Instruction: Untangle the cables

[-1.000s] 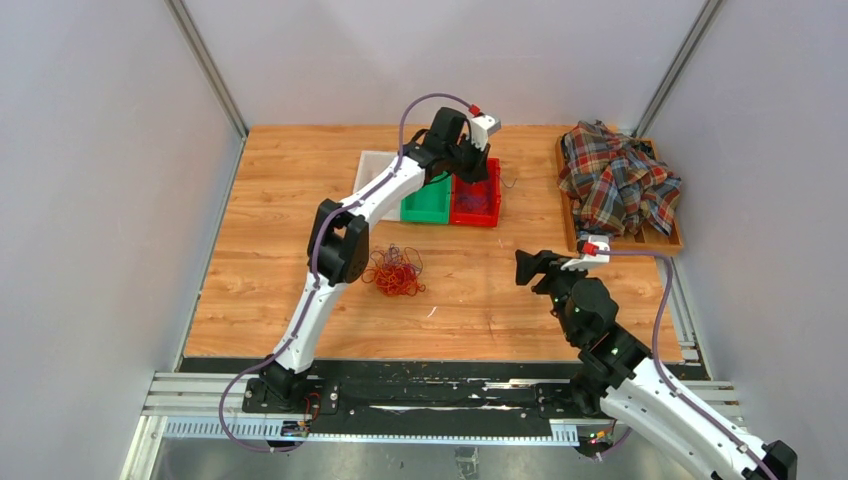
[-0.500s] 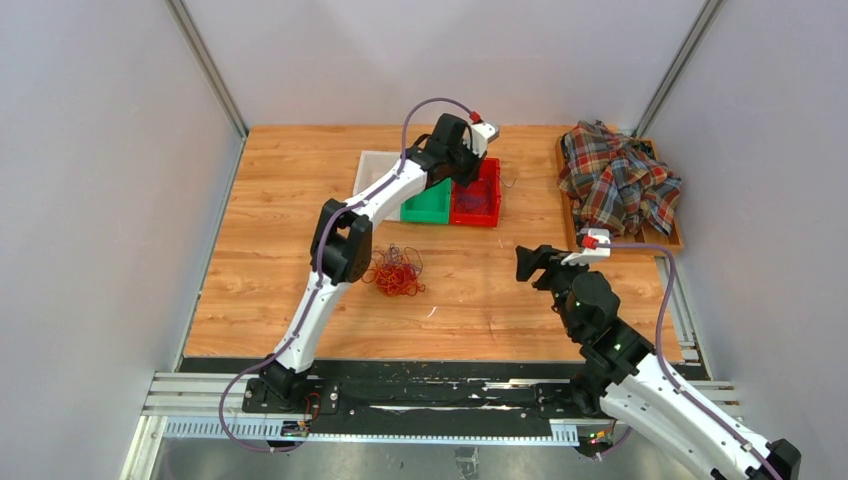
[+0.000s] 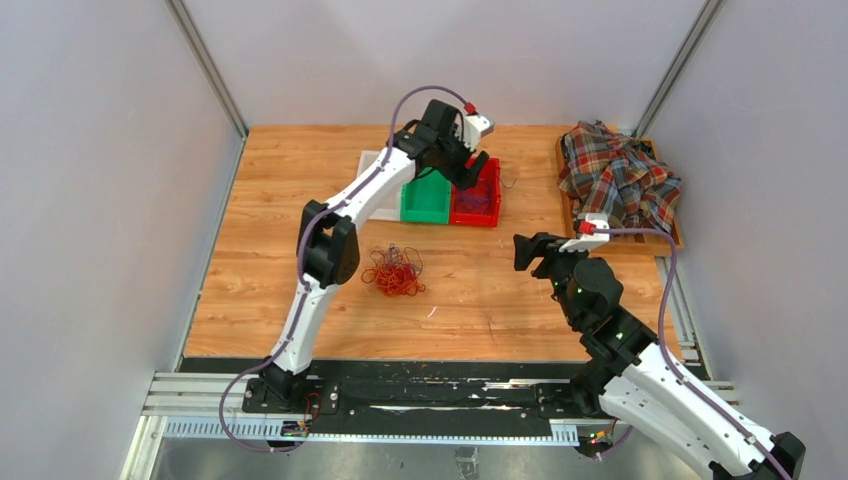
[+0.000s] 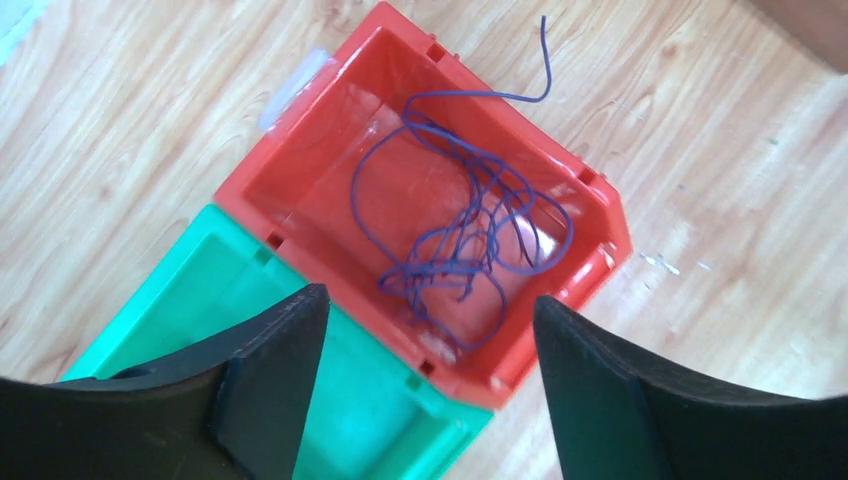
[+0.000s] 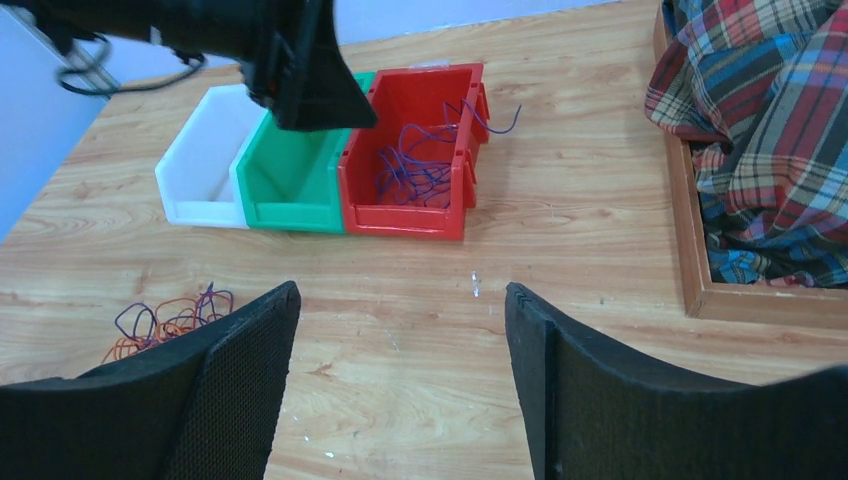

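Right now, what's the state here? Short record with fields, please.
left claw: open, empty, above red bin
right claw: open, empty, over table
purple cable: in red bin, one end over rim
tangle: red, orange, purple cables bunched on table
green bin: nothing seen inside
shirt: heaped on tray

Top external: you look down from above and behind the arm bases point(image 3: 268, 388) onto the whole worktop point(image 3: 260, 300). Left wrist sits close over the red bin point(image 4: 290, 185), facing down; right wrist views that same bin from low and farther off.
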Action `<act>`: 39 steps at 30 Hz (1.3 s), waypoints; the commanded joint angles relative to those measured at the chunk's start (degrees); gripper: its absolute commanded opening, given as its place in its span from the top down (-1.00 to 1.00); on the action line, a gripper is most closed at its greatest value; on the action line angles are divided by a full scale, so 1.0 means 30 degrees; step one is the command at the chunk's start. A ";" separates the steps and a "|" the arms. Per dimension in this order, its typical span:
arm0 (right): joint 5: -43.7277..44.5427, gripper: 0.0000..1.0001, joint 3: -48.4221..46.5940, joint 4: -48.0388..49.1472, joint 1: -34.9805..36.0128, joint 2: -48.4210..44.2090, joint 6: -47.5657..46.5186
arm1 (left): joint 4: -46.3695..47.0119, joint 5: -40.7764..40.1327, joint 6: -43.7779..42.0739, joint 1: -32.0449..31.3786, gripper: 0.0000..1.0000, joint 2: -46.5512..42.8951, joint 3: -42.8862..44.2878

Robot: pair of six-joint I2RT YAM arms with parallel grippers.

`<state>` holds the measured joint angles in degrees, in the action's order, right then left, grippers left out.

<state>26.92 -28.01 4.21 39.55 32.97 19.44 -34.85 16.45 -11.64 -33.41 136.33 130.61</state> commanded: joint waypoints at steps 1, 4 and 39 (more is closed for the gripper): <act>-0.0930 -0.51 -0.1295 -0.0971 -0.0327 0.0544 -0.1017 | -0.2584 0.0851 -0.0456 0.0939 -0.68 -0.2744 0.0691; -0.1576 -0.57 -0.1877 -0.2569 -0.0338 0.0810 -0.1250 | -0.3911 0.1442 -0.0935 0.1406 -0.83 -0.4214 -0.0214; -0.7543 -0.14 -0.1224 -0.1911 0.0144 0.4161 0.0570 | -0.3584 0.8179 -0.0295 0.7549 -0.21 -1.2966 -2.0273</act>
<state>3.09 -33.01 -5.80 39.64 46.59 19.97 -51.57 34.24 -18.76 -11.68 97.14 71.94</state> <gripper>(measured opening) 0.579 0.614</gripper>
